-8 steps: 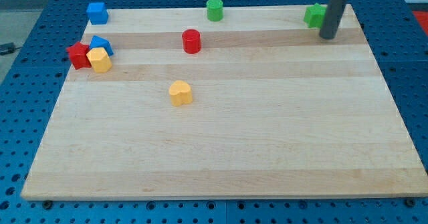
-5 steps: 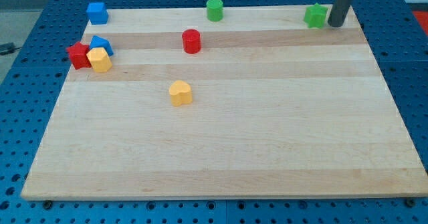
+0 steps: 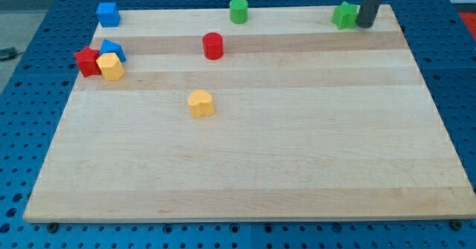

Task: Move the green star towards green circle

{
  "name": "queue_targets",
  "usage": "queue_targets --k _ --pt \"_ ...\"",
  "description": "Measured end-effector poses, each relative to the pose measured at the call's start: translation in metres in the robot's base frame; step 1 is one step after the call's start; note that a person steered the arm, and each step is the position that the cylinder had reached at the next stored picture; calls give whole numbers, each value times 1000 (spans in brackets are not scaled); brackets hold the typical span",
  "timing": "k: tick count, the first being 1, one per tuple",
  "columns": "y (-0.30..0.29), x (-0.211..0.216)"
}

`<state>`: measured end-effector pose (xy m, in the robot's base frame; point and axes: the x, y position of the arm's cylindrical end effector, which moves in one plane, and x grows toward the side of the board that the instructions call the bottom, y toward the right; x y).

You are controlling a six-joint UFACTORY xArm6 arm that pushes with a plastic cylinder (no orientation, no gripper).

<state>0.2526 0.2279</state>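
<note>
Rod-only rig, so no claw state can be told. My tip (image 3: 364, 24) is set against the right side of the green star (image 3: 344, 15), near the board's (image 3: 245, 167) top right corner. Green circle (image 3: 239, 11) is seen well left along the top edge; red cylinder (image 3: 213, 45) sits below it.

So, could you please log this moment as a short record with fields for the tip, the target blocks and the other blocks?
tip: my tip sits at the green star's right side, touching or nearly so
green star: near the board's top right corner
green circle: top edge, left of the star
red cylinder: below the green circle
yellow heart: mid-board
left cluster: red star, yellow block, blue block
blue cube: top left corner
</note>
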Motion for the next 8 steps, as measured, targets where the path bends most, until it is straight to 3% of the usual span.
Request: queue_targets --k 6,8 --pt "-28 -24" --pt "-32 28"
